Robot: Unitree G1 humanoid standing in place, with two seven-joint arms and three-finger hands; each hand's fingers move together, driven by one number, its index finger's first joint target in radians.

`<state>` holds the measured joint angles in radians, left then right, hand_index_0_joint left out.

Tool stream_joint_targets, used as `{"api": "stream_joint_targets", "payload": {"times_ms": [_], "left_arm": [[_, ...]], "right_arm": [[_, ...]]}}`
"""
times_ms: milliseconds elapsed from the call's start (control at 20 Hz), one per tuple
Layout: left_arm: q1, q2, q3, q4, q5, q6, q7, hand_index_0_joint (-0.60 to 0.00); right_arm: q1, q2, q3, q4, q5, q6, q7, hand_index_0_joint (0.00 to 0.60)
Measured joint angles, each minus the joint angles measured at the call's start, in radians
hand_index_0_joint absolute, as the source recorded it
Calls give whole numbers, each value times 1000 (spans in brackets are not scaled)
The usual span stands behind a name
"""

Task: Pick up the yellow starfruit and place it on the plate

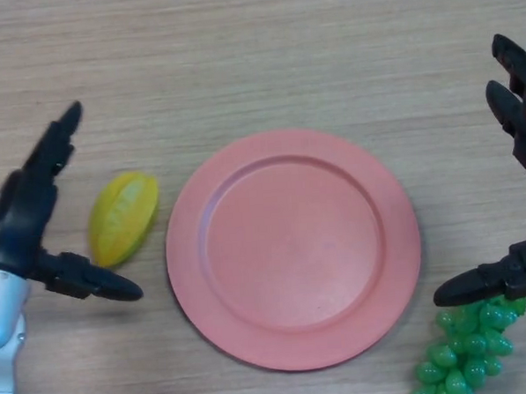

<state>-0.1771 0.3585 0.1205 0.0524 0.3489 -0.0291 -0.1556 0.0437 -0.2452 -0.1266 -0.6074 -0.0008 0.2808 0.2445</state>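
A yellow starfruit (pixel 122 218) lies on the wooden table just left of a round pink plate (pixel 293 248), which holds nothing. My left hand (pixel 33 218) hovers at the starfruit's left side, open, its fingers stretched up and its thumb reaching under the fruit without touching it. My right hand (pixel 516 113) shows at the right edge, open, its fingers up near the top right and its thumb pointing left beside the plate's lower right rim.
A bunch of green grapes (pixel 465 350) lies at the bottom right, just under my right thumb and close to the plate's rim. Wooden tabletop (pixel 238 57) stretches behind the plate.
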Motion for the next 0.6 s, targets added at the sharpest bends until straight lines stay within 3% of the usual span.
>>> {"api": "stream_joint_targets", "payload": {"times_ms": [600], "left_arm": [[-98,-9,-67,213,117,-78,1,0]], "right_arm": [[30,1,-71,-37,3,0,5,0]]}}
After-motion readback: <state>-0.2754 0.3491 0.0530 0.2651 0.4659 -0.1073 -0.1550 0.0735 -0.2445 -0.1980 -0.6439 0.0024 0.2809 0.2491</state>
